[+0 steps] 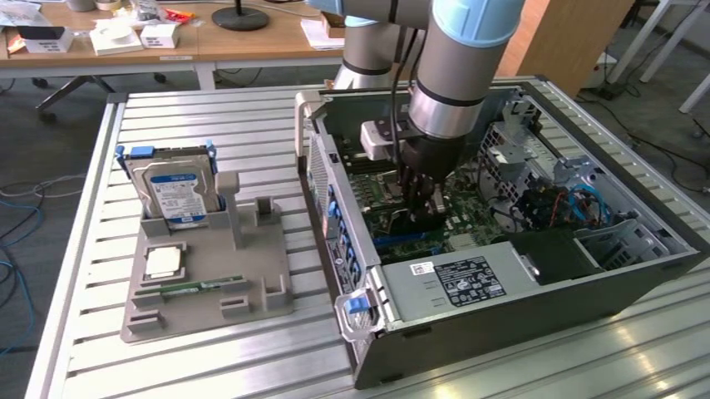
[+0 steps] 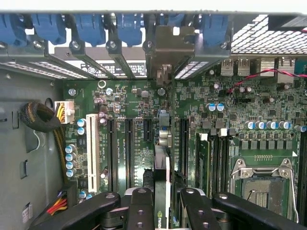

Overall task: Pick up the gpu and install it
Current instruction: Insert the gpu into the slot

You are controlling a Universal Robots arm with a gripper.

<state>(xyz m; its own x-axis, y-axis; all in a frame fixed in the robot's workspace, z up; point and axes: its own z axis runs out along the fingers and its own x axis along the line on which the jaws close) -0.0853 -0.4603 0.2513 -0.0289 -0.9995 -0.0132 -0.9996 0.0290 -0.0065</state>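
Currently the arm reaches straight down into an open computer case [image 1: 500,341] that lies on its side on the slatted metal table [image 1: 222,366]. In the exterior view the tool [image 1: 425,199] is deep inside the case, over the motherboard, with the grey power supply [image 1: 461,283] just beside it at six o'clock.

In the wrist view the tool [image 2: 164,194] has its two black fingers [image 2: 140,206] closed from either side on the gpu [image 2: 161,182], which stands on its thin edge between them. The jaws are only partly closed, held apart by the card. The card runs in a line from the fingers across the green motherboard [image 2: 144,100] to its metal end bracket [image 2: 168,48], which sits against the row of rear slot openings with blue clips. It lies parallel to the long black slots and between two of them. Whether its edge is fully seated I cannot tell.

At nine o'clock of the case in the exterior view, close beside it, a grey holder [image 1: 199,312] rests on the table. A hard drive [image 1: 175,193] stands upright at its twelve o'clock end, and a memory stick [image 1: 205,288] lies flat nearer six o'clock. A wooden desk [image 1: 255,46] stands beyond the table at eleven o'clock.
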